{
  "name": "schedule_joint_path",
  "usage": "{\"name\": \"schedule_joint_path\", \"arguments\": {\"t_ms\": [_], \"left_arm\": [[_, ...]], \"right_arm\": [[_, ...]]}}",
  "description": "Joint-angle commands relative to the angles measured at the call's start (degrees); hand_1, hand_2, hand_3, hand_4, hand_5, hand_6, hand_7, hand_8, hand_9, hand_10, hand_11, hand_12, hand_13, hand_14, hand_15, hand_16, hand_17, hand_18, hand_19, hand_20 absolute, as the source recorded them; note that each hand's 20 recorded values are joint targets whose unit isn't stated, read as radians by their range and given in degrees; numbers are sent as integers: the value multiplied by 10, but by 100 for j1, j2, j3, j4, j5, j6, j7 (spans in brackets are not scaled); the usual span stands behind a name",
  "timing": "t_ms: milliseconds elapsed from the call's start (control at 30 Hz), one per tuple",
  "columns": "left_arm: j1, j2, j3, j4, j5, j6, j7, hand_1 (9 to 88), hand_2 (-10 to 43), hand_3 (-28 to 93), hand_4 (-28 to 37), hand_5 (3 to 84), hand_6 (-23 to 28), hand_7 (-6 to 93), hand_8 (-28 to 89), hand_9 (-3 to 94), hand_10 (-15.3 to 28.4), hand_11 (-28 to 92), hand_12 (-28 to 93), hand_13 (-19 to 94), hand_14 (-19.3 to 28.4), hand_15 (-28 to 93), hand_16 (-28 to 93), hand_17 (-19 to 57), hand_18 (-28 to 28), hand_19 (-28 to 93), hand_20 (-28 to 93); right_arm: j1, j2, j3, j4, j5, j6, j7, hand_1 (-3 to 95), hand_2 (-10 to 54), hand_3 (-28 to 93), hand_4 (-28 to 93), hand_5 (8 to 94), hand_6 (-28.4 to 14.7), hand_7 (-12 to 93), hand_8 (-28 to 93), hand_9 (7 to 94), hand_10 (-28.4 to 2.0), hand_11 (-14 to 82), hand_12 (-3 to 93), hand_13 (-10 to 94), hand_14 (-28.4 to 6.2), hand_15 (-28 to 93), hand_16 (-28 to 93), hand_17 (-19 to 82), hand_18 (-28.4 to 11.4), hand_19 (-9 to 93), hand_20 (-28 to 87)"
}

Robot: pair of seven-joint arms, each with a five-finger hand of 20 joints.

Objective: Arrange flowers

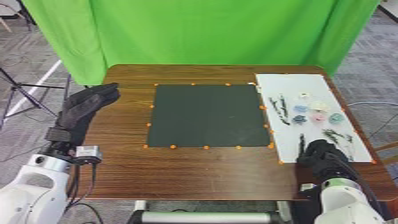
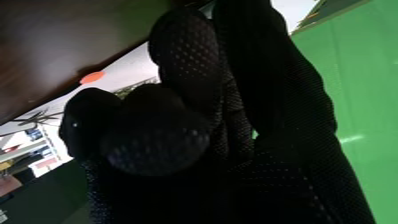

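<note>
In the head view my right hand (image 1: 323, 154) is over the near end of the white board (image 1: 289, 82), with its fingers closed; nothing can be made out in its grasp. A thin dark stem (image 1: 302, 142) lies just beyond it, and green sprigs (image 1: 336, 136) lie close by. Farther up the board are dark twigs (image 1: 279, 110) and several pale flower heads, among them a pink one (image 1: 318, 118) and a blue one (image 1: 299, 108). My left hand (image 1: 88, 102) is open at the table's left side. In the right wrist view my right hand (image 2: 191, 125) covers part of the board (image 2: 133, 70).
A dark square mat (image 1: 208, 116) with orange markers round its edges lies mid-table on the brown wood (image 1: 191, 175). A green curtain (image 1: 218, 32) hangs beyond the far edge. A small white item (image 1: 252, 84) sits at the board's far left corner.
</note>
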Motion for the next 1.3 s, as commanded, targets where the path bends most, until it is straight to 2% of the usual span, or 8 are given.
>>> {"name": "schedule_joint_path", "arguments": {"t_ms": [33,300,367,433,533,633,1133,1300], "left_arm": [[57,-91,-98,-53,-27,-48,-105,292,-41,595,-162,427,55,133,-55,402,145,161,122,316,177,155,7,15,119,86,134],[45,-71,-95,-42,-59,-143,-143,291,-40,594,-162,426,55,132,-54,400,145,159,123,315,177,154,8,15,119,85,133],[43,-67,-104,-45,-58,-156,-169,291,-39,594,-162,426,55,131,-54,399,145,158,123,315,177,154,8,15,119,85,133],[12,-75,-103,-36,-51,-208,-197,290,-40,595,-161,426,56,129,-54,398,145,157,123,314,177,154,8,15,119,85,133],[-4,-73,-103,-32,-46,-271,-231,290,-40,594,-161,425,56,128,-53,397,145,156,123,313,178,153,8,15,118,84,133],[1,-69,-108,-42,-44,-270,-244,290,-39,593,-160,424,57,125,-52,394,145,155,123,312,178,154,9,15,118,84,133],[-49,-100,-98,-32,-18,-315,-264,290,-40,593,-159,418,56,120,-50,383,141,146,126,306,177,145,13,12,119,84,134],[-49,-114,-86,-48,17,-338,-287,290,-40,593,-158,417,56,120,-50,381,141,147,127,306,177,144,13,12,119,83,133]], "right_arm": [[-118,-109,-185,360,289,-126,149,658,-95,392,-79,610,-13,436,275,897,-98,382,330,937,14,611,279,589,-163,901,438],[-193,-117,77,265,621,-439,174,572,-95,398,-44,673,-31,285,292,906,-103,366,313,937,16,616,254,608,-154,906,404],[-139,-109,116,256,628,-596,200,514,-95,477,-80,677,-42,256,274,905,-107,360,310,937,17,599,251,610,-149,900,400],[-130,-87,154,249,706,-578,180,469,-95,527,-95,681,-50,247,218,905,-108,355,307,937,17,590,251,612,-147,895,402],[-91,-82,199,250,780,-722,204,407,-95,575,-107,688,-63,259,-10,904,-114,345,303,937,17,577,245,613,-143,888,401],[-72,-90,229,250,831,-801,218,374,-95,573,-104,691,-69,243,-25,906,-119,332,297,937,16,562,243,614,-143,885,399],[798,-62,-528,561,421,-1456,572,418,-95,553,-92,726,-70,243,-11,926,-120,326,287,937,20,585,216,642,-134,879,388],[998,-170,-582,633,711,-1958,864,522,-95,459,-41,731,-52,213,296,933,-115,328,290,937,25,600,199,654,-129,883,381]]}}
